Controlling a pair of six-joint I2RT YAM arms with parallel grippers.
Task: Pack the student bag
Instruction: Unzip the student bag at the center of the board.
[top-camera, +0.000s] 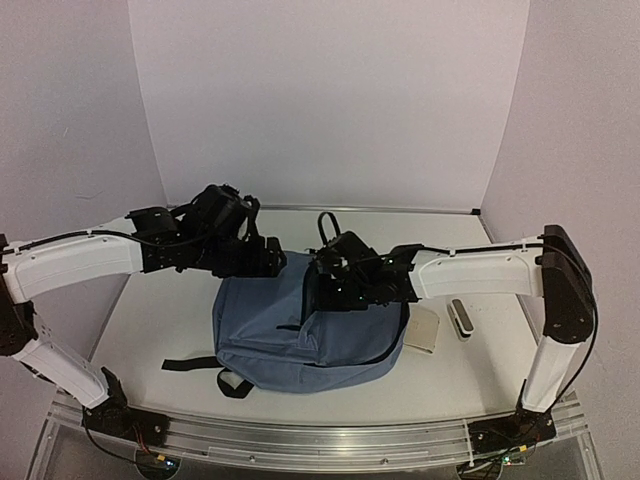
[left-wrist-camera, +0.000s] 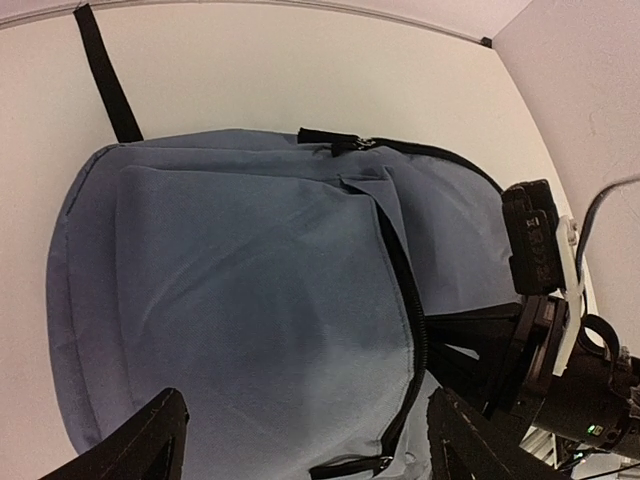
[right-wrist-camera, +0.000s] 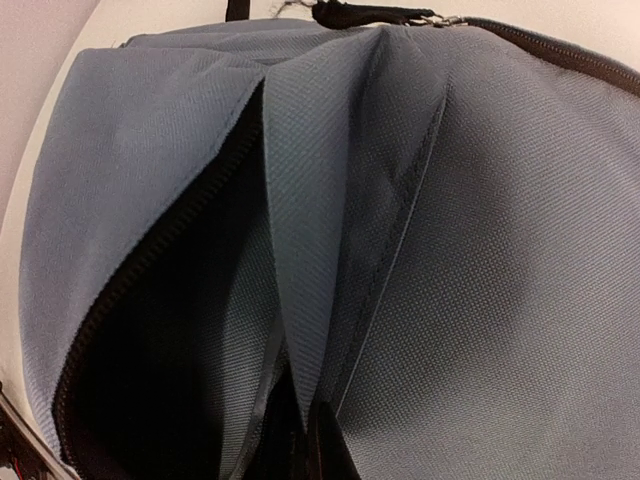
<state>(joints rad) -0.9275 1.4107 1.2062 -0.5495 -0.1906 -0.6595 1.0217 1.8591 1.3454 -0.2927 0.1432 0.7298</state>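
The student bag (top-camera: 300, 335), slate-blue with black straps, lies flat in the middle of the table. My right gripper (top-camera: 318, 285) is over its middle, shut on a fold of blue fabric (right-wrist-camera: 300, 250) beside the unzipped opening (right-wrist-camera: 150, 330), which gapes dark to the left. In the right wrist view the gripper (right-wrist-camera: 312, 440) pinches that fold at the bottom of the frame. My left gripper (top-camera: 268, 262) hovers over the bag's far-left corner, open. In its own view its fingers (left-wrist-camera: 150, 445) stand wide apart over the bag (left-wrist-camera: 250, 290), with nothing between them.
A flat beige item (top-camera: 424, 330) and a small white-and-dark object (top-camera: 461, 319) lie on the table right of the bag. A black strap (top-camera: 190, 363) trails out at the bag's near left. The right arm's wrist (left-wrist-camera: 560, 330) sits close beside my left gripper.
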